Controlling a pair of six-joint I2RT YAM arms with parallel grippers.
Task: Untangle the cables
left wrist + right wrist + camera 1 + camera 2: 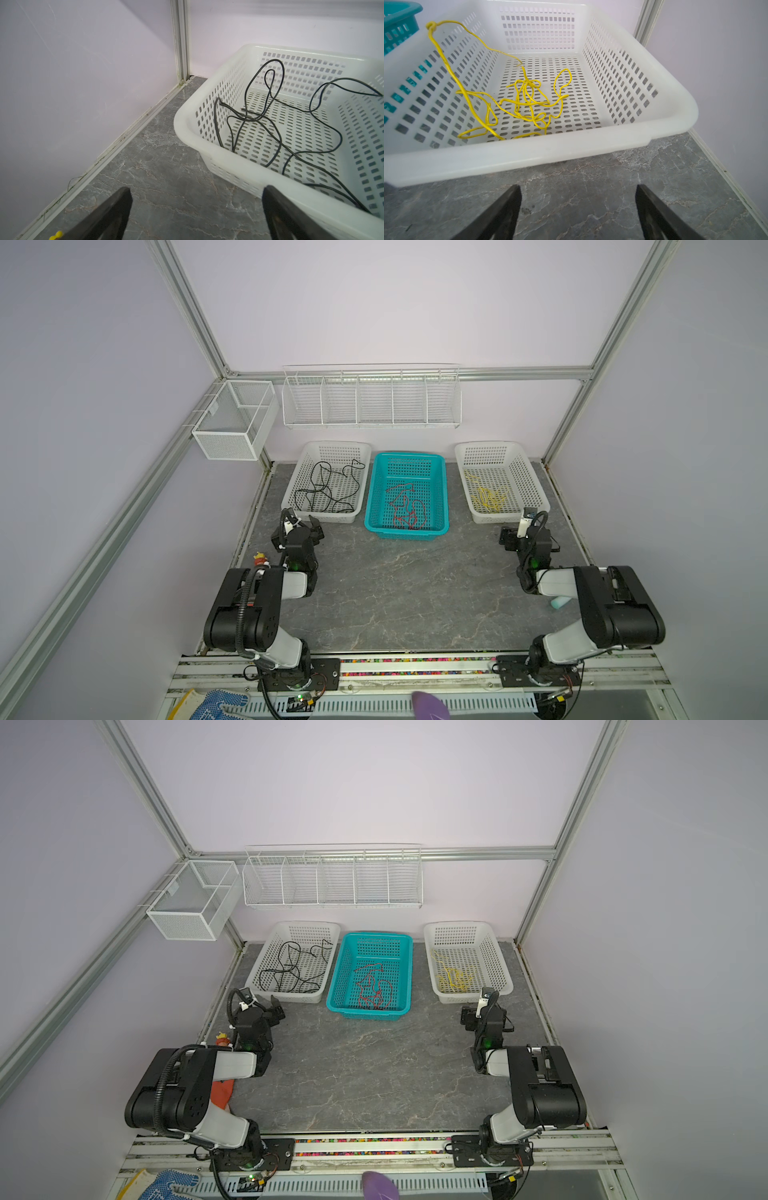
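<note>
Cables: three thin wires, one colour to each of three baskets standing in a row along the back of the table [395, 593]; no wire crosses from one basket into another.
Black cable [249, 118]: lies in the left white basket [336, 444] in long loose loops. Some loops rise against the walls, and the wire crosses over itself in several places.
Red cable [405, 506]: lies in the teal basket [409, 455], the middle one, bunched toward the near half of its floor.
Yellow cable [529, 84]: lies in the right white basket [486, 444] as a small tangle on the floor toward the near side. One strand climbs the wall on the teal basket's side to a small curl near the rim.
Basket spacing: the left white basket and the teal basket stand just beside each other; the right white basket stands apart, with bare table between it and the teal one.
Left gripper [196, 193]: jaws spread wide with nothing between them, over bare table just before the near left corner of the left white basket.
Right gripper [578, 188]: jaws likewise spread wide and empty, over bare table just before the near wall of the right white basket, toward its right corner.
Contact: neither gripper touches a cable.
</note>
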